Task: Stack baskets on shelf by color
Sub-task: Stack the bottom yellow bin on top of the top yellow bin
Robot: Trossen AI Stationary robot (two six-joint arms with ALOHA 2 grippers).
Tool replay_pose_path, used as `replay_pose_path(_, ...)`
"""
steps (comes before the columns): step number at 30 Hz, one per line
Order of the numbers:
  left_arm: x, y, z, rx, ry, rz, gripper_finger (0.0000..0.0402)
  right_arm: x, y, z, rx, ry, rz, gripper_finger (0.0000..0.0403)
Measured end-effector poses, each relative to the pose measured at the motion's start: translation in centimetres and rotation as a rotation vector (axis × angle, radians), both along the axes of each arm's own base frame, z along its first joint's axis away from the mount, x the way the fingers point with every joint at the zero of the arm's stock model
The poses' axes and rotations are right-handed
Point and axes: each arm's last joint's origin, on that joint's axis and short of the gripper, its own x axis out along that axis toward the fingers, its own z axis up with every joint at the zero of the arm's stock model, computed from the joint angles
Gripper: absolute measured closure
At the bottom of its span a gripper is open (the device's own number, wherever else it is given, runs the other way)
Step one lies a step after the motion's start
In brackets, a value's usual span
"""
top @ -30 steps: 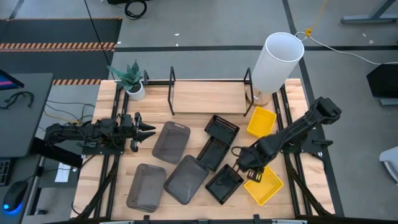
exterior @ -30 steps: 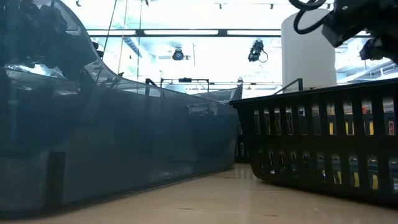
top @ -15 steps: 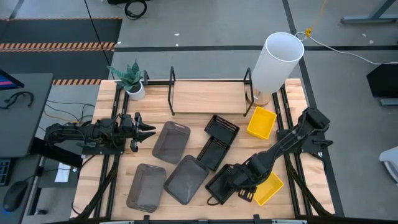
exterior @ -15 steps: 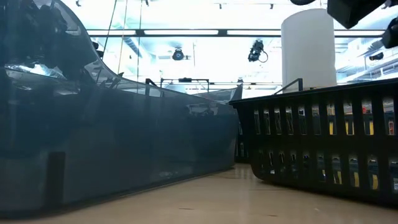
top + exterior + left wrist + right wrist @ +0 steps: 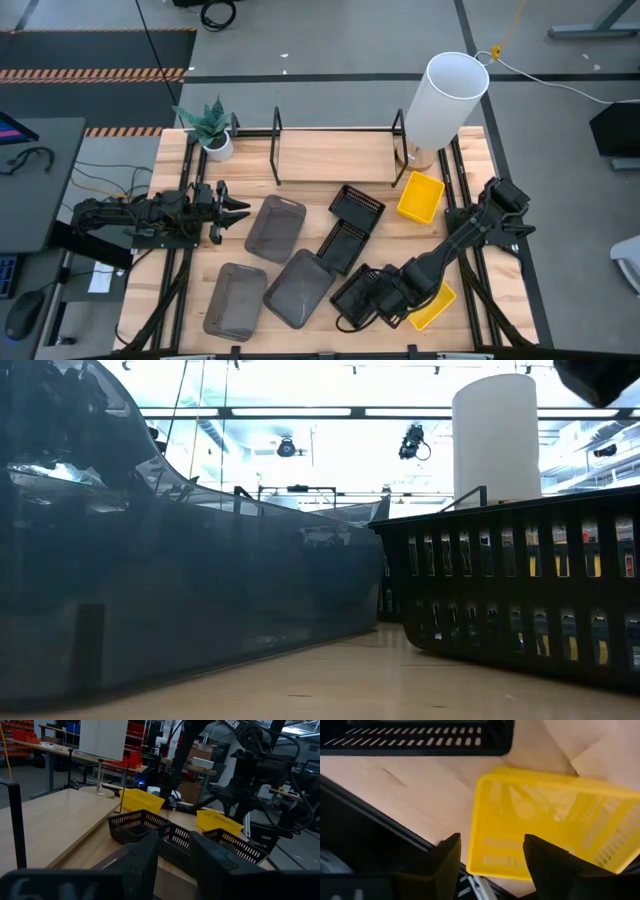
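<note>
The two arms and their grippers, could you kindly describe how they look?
Both arms are dark, nearly black, jointed links with exposed black cables along them. The left gripper ends in two slim pointed black fingers. The right gripper has two broad, flat black fingers with rounded edges. No markings are legible.

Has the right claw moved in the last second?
Yes. In the high view the right claw has swung toward the table's front edge, away from the white cylinder, ending at the edge of the front yellow basket.
</note>
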Motion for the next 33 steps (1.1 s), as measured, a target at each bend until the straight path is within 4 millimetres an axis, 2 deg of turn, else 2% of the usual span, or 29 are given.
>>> replay_pose_path(11, 0.0, 0.0, 0.0, 0.000, 0.000, 0.000, 0.0285, -1.4, 1.6, 0.0, -0.072, 0.006, -0.172, 0.0181)
replay_pose_path(22, 0.0, 0.0, 0.0, 0.000, 0.000, 0.000, 0.0285, -1.9, 2.7, -0.1, -0.120, -0.098, -0.155, 0.0181)
replay_pose_path(33, 0.0, 0.0, 0.0, 0.000, 0.000, 0.000, 0.0285, -1.2, 3.4, -3.0, -0.181, -0.068, -0.070, 0.0182)
